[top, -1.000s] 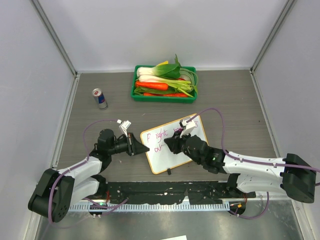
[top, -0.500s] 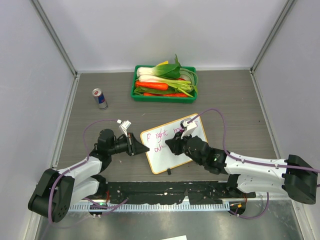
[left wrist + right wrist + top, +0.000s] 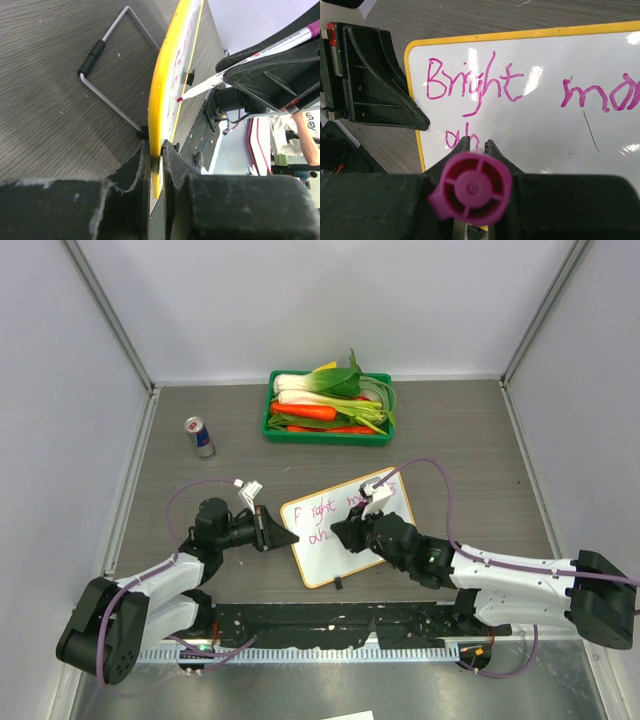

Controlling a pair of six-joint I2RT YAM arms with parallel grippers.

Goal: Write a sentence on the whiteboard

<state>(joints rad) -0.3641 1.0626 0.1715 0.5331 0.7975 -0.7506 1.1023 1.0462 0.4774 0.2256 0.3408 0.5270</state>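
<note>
The whiteboard (image 3: 318, 552) with a yellow-orange rim stands tilted at the table's near middle. My left gripper (image 3: 287, 536) is shut on its left edge, and the left wrist view shows the rim (image 3: 159, 85) between the jaws of that gripper (image 3: 155, 148). The sentence (image 3: 470, 82) in magenta reads "Bright mo…" on the first line and "ah" on the second. My right gripper (image 3: 343, 531) is shut on a magenta marker (image 3: 470, 190), its tip against the board by the second line. The marker also shows in the left wrist view (image 3: 250, 52).
A green tray (image 3: 329, 437) of vegetables sits at the back middle. A drink can (image 3: 199, 437) stands at the back left. The board's wire stand (image 3: 107, 95) rests on the table behind it. Grey walls enclose the table on three sides.
My right gripper with the marker has shifted slightly toward the near edge, uncovering more of the first line. The second line has grown a little. The left gripper has not moved.
</note>
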